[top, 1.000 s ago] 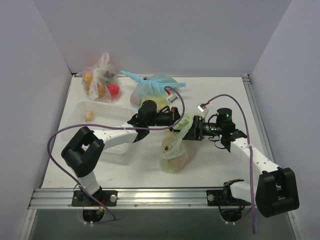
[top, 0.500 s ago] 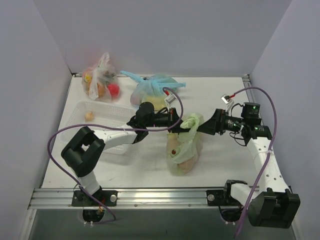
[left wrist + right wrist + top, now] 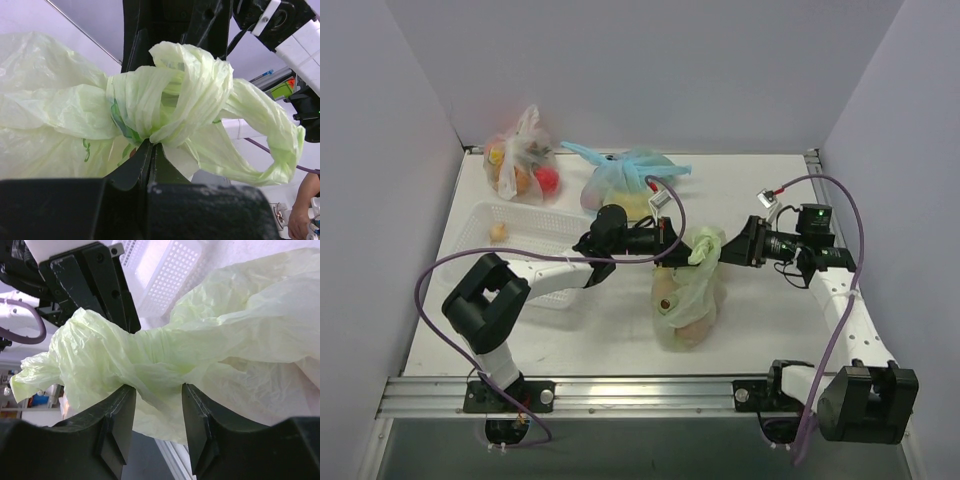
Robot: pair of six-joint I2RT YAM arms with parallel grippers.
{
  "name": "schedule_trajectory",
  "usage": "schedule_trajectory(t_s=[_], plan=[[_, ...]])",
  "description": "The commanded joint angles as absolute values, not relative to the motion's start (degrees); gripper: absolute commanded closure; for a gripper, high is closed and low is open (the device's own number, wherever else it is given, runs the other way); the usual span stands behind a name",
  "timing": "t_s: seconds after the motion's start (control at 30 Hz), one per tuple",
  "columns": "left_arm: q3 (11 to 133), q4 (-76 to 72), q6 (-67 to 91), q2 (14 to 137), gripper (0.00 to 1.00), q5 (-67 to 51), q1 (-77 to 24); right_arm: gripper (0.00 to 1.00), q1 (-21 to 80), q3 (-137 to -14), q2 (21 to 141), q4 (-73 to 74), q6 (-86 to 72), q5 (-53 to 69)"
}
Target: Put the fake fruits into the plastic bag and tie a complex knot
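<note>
At far left a white perforated basket (image 3: 535, 225) lies on the tabletop (image 3: 770, 190) holding one small orange-yellow fruit (image 3: 499, 232). Behind it stands a clear bag (image 3: 523, 160) with orange and red fruit inside, and to its right a light blue knotted bag (image 3: 625, 175). That makes three bags with the task's one.

The pale green plastic bag (image 3: 687, 305) hangs from the left claw between the two arms. The fake fruits (image 3: 667, 301) show through its skin as a dark reddish spot and orange patches, but their number cannot be told. Its long axis runs from the rounded body up to the twisted neck at the top.

The left claw (image 3: 672, 247) is pressed together at the wound-up knot of the neck, pinching plastic at its tips. A handle loop (image 3: 270, 145) hangs free to the knot's right. The right claw (image 3: 723, 252) comes in from the other side and has the roped neck between its two parted fingers.
</note>
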State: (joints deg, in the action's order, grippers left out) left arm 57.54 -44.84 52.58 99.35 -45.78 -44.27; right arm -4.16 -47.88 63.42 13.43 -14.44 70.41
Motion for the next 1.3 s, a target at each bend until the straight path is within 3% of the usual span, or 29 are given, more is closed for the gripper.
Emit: schedule_trajectory(t_s=[0.0, 0.23, 0.5, 0.67, 0.83, 1.13, 1.17, 1.27], plan=[[57.75, -48.25, 53.7, 99.84, 1.0, -47.37, -44.91, 0.58, -0.8, -45.19, 62.23, 10.2, -16.7, 71.72], [57.04, -51.66, 55.37, 102.21, 1.0, -44.66, -45.97, 0.69, 5.53, -42.45, 59.77, 8.44, -18.02, 68.99], [63.19, -55.46, 58.53, 105.38, 1.0, -44.3, -45.17, 0.6, 11.25, -41.74, 62.4, 5.36, -20.74, 65.92], [62.76, -55.55, 59.06, 104.85, 1.0, -44.12, -44.65, 0.33, 11.08, -45.86, 62.33, 9.91, -17.24, 66.36], [60.65, -55.55, 58.89, 103.62, 1.0, -44.38, -44.12, 0.0, 3.71, -51.85, 59.24, 24.57, -5.57, 68.19], [60.12, -55.55, 58.54, 103.36, 1.0, -44.56, -43.77, 0.03, -7.11, -57.48, 59.06, 42.45, 10.36, 71.36], [60.12, -55.55, 58.54, 103.27, 1.0, -44.65, -43.77, 0.06, -9.21, -57.48, 59.32, 42.63, 10.63, 73.11], [59.86, -55.46, 58.54, 103.1, 1.0, -44.82, -43.77, 0.35, -13.08, -57.39, 61.78, 41.32, 10.02, 77.16]])
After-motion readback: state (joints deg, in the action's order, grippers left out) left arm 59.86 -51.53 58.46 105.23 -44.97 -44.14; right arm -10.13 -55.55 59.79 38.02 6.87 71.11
